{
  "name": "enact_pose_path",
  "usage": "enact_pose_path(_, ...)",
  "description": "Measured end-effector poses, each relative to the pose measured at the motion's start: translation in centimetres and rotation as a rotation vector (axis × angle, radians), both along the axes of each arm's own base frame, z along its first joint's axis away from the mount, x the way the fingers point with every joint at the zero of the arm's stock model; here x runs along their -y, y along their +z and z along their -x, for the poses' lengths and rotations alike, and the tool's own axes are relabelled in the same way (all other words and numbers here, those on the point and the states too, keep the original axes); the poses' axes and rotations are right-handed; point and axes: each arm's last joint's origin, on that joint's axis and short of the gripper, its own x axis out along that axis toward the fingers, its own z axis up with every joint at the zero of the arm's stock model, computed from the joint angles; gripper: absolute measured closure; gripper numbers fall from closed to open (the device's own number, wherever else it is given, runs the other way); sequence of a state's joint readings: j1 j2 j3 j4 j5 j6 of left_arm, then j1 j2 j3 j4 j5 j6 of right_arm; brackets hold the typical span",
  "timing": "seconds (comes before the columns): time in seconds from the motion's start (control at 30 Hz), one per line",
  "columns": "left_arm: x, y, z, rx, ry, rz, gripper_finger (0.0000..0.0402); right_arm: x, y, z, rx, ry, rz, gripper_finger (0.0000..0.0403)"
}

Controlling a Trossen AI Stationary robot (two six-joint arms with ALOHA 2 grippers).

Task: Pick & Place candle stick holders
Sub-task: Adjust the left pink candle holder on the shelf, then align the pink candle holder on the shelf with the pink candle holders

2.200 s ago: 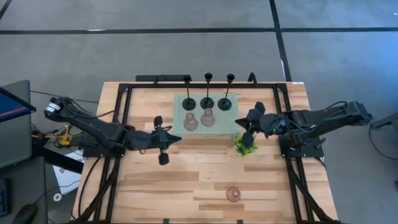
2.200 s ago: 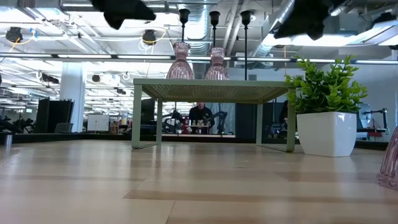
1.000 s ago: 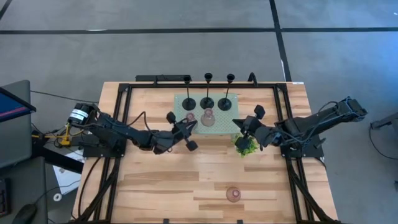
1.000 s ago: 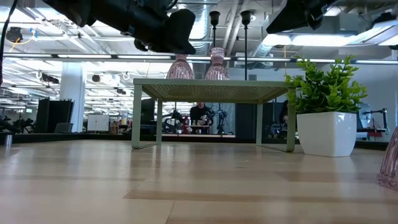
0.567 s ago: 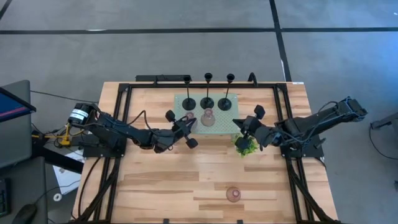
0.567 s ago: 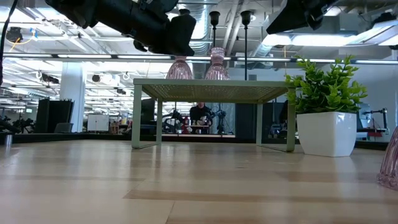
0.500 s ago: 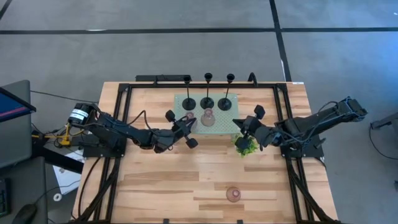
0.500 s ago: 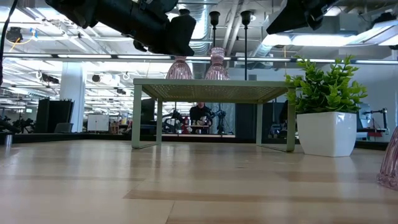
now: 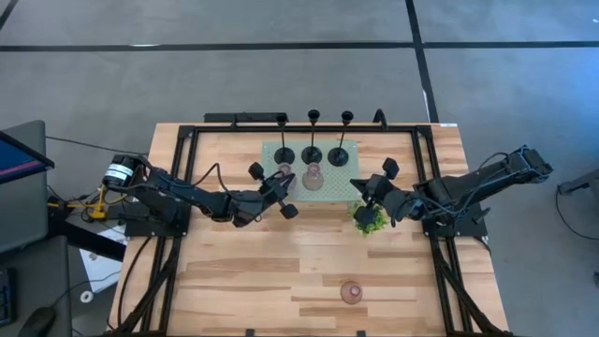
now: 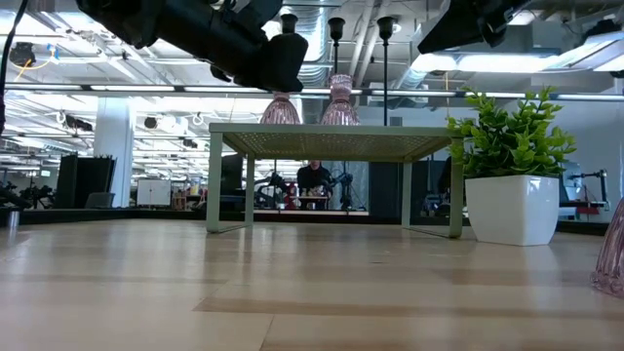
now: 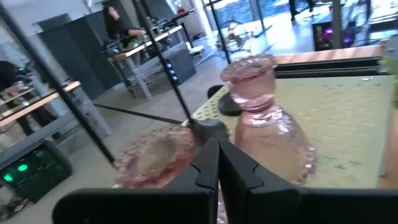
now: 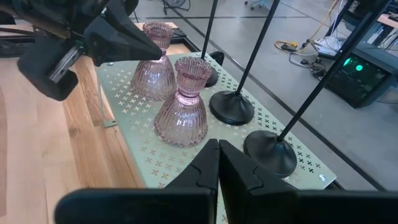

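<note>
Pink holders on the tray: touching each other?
Apart. The right wrist view shows bare tray between the nearer pink holder and the farther pink holder.

Wood slat table (image 9: pixel 281 271) w/ black frame rails along the edges. Pale green perforated tray (image 9: pixel 329 190) sits mid-table toward the back, standing on short legs (image 10: pixel 230 180). Small green plant (image 10: pixel 507 132) in a white square pot (image 10: pixel 511 209) just beside the tray's right end. Ppl at benches (image 11: pixel 121 28) in the bg.
</note>
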State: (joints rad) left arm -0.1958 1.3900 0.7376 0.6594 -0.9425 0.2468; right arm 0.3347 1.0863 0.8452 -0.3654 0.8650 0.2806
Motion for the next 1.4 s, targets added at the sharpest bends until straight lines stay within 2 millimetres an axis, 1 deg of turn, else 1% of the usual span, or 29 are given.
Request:
enact_pose_path(0.13,0.5,0.0,-0.1,0.013,-0.068,0.014,0.0396,0.0,0.0,0.0,0.0,0.0,0.0,0.0403)
enact_pose_path(0.23,1.5,0.0,0.1,0.016,-0.105,0.018,0.0396,0.0,0.0,0.0,-0.001,0.0,0.0,0.0403)
enact_pose_path(0.33,3.4,0.2,0.6,0.015,-0.186,0.009,0.0396,0.0,0.0,0.0,-0.002,0.001,0.0,0.0403)
enact_pose_path(0.53,7.6,0.8,2.2,-0.023,-0.449,-0.067,0.0396,0.0,-0.2,0.1,-0.02,0.002,0.006,0.0403)
enact_pose_path(0.63,9.0,0.8,3.1,-0.063,-0.543,-0.089,0.0396,0.0,-0.2,0.1,-0.027,0.005,0.008,0.0403)
enact_pose_path(0.73,10.2,0.8,4.1,-0.099,-0.595,-0.088,0.0396,-0.6,-0.2,0.3,-0.03,0.036,0.005,0.0403)
enact_pose_path(0.83,11.3,0.6,4.9,-0.101,-0.645,-0.061,0.0396,-1.7,-0.3,0.6,-0.043,0.125,-0.02,0.0403)
enact_pose_path(1.0,12.9,0.6,5.9,-0.091,-0.711,-0.044,0.0396,-4.4,-0.4,1.5,-0.036,0.281,-0.11,0.0403)
enact_pose_path(1.23,14.2,0.6,6.9,-0.072,-0.767,0.002,0.0396,-8.7,-0.5,4.1,-0.027,0.485,-0.286,0.0403)
enact_pose_path(1.4,14.6,0.6,7.3,-0.061,-0.788,0.032,0.0394,-10.8,-0.5,5.7,-0.046,0.617,-0.417,0.0403)
